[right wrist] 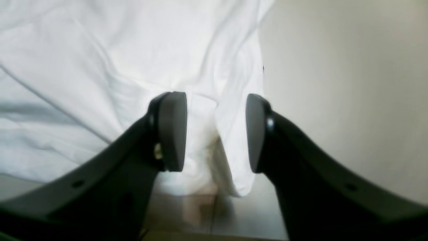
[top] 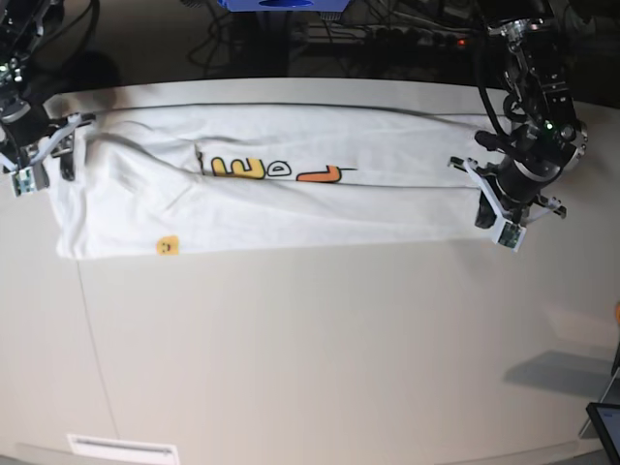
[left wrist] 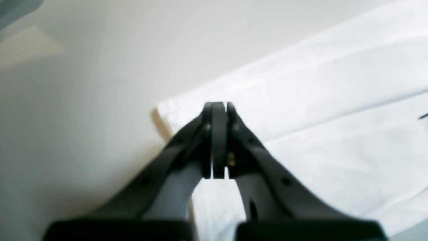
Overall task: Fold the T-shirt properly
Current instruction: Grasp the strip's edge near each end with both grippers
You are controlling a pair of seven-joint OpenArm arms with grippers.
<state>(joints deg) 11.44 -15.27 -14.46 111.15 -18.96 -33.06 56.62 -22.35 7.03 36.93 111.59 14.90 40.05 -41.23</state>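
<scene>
A pale cream table [top: 310, 368] is seen filling most of the base view, lit evenly, with a soft shadow [top: 562, 373] cast near its right edge. Behind it, a dark area is crossed by tangled cables [top: 387, 34], and a blue object [top: 281, 5] is glimpsed at the top.

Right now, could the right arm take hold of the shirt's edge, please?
No: the right gripper is open with nothing between its pads, but it is too high above the shirt.

Folded T-shirt [top: 291, 208] hides most of its print.
</scene>
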